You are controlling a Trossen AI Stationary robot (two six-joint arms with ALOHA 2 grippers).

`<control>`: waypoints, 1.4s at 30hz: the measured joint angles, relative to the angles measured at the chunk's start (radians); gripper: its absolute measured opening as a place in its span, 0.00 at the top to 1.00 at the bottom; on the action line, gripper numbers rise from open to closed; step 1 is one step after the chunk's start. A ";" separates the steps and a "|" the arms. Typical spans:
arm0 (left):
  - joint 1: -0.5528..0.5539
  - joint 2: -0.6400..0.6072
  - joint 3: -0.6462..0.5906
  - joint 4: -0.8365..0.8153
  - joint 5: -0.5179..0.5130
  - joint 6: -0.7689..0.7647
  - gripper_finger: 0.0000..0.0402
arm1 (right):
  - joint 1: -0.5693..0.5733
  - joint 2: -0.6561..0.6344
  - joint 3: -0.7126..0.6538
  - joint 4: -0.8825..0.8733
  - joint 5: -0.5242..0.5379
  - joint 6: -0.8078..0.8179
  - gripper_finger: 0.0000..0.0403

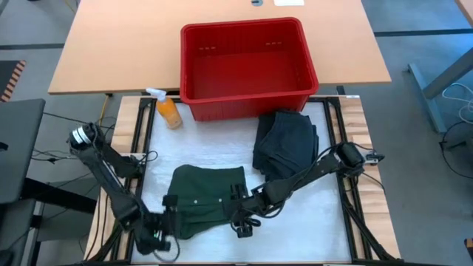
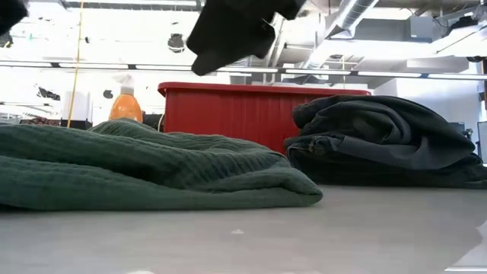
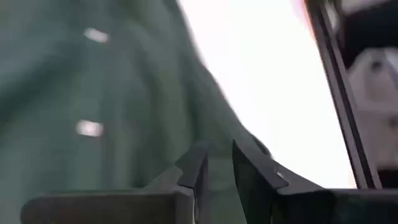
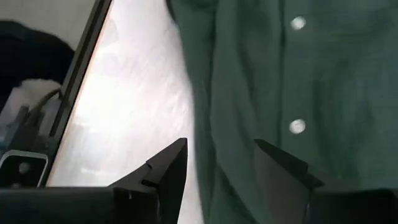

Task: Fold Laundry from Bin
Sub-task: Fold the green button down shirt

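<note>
1. Surface: a white work mat [image 1: 222, 148] lies on the table between dark side rails; a tan wooden table [image 1: 111, 52] stands behind it, on a grey floor.
2. Room, low view only: white ceiling pipes and ducts [image 2: 358, 23] run above the scene.
3. The bin [image 1: 244, 70], red with ribbed sides, stands at the far edge of the mat; its visible interior is bare.
4. Laundry: a folded dark stack [image 1: 287, 144] lies just before the bin's right corner. A green garment [image 1: 203, 196] lies at the near middle, partly folded; the wrist views show its white buttons [image 4: 297, 126].
5. An orange spray bottle [image 1: 168, 111] stands beside the bin's left corner.
6. Left gripper [image 1: 159, 238]: at the garment's near-left edge, fingers almost together; whether they grasp cloth cannot be told.
7. Right gripper [image 1: 244, 225]: at the garment's near-right edge, fingers spread, grasping nothing.
</note>
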 joint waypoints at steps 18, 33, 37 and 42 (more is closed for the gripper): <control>-0.024 0.189 0.013 -0.109 0.007 -0.066 0.84 | 0.052 0.044 -0.135 0.182 0.135 0.008 0.48; -0.035 0.189 0.100 -0.224 -0.066 -0.056 0.84 | 0.058 0.123 -0.139 0.228 0.215 0.029 0.54; -0.044 0.189 0.072 -0.196 -0.054 -0.099 0.84 | 0.057 0.123 -0.139 0.215 0.215 0.029 0.60; -0.045 0.189 0.001 -0.087 0.013 -0.125 0.84 | 0.058 0.123 -0.139 0.216 0.214 0.027 0.71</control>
